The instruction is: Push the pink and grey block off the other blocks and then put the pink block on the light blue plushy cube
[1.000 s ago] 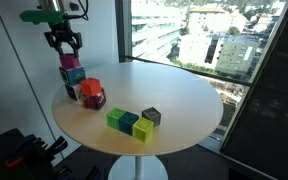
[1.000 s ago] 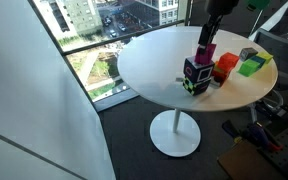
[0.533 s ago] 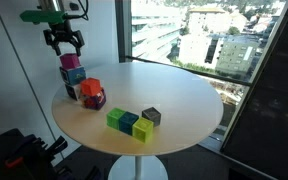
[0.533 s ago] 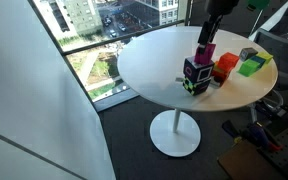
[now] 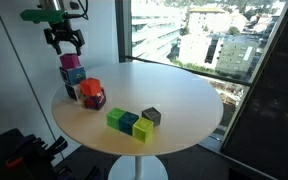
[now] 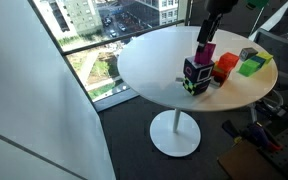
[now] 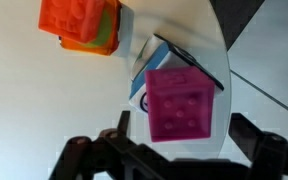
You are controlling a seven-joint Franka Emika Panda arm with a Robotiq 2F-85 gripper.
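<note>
Looking at an exterior view, I see the gripper [image 5: 65, 46] with jaws released, just above the pink block [image 5: 70, 61], which sits on the light blue plushy cube [image 5: 74, 80]. The grey block [image 5: 151, 116] lies beside the other blocks [image 5: 129, 123]. In the wrist view, the pink block is between the spread fingers [image 7: 94, 150].

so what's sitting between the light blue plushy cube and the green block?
The orange-topped dark magenta lump, right beside the light blue plushy cube; the green block stands further along. Shows in both exterior views.
</note>
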